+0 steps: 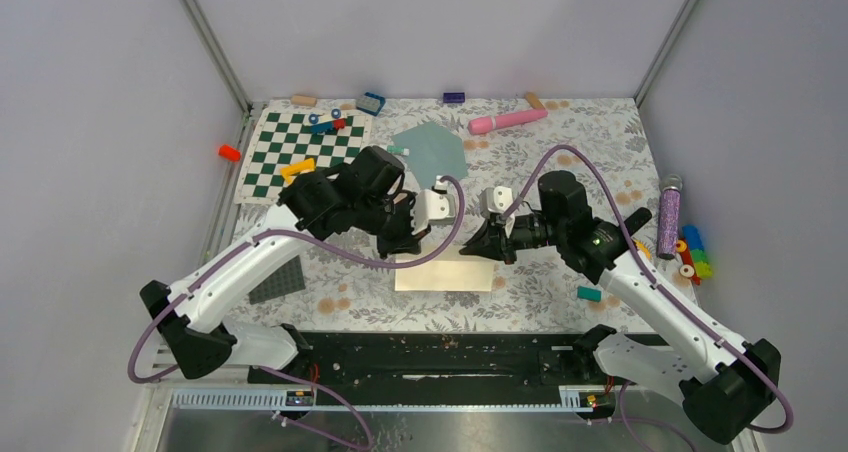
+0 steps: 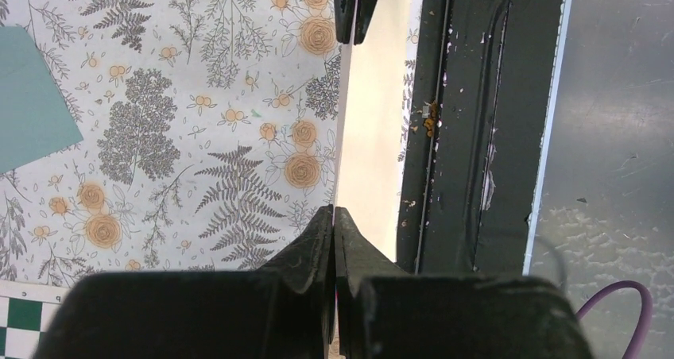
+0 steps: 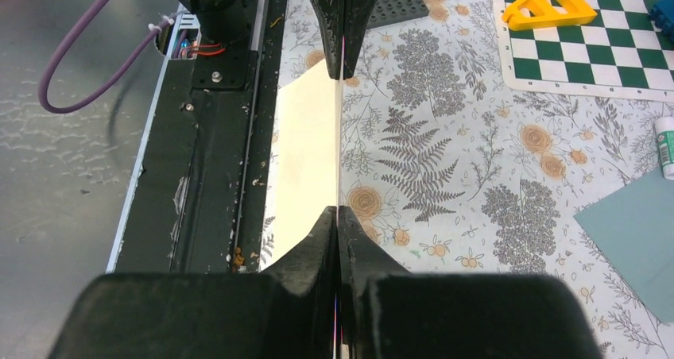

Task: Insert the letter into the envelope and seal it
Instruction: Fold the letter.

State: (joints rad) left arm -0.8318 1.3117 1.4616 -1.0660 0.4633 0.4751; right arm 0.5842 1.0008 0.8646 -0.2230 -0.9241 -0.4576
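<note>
The cream letter lies near the table's front edge, its far edge lifted. My left gripper is shut on that edge at the sheet's left end; in the left wrist view the closed jaws pinch the sheet, seen edge-on. My right gripper is shut on the same edge at the right end, also shown in the right wrist view with the sheet. The two grippers face each other. The teal envelope lies flat behind them, untouched, and also shows in the wrist views.
A green-and-white chequered board with small blocks lies at the back left. A dark studded plate is front left. A pink marker, a glitter tube, coloured blocks and a teal block are on the right. A black rail runs along the near edge.
</note>
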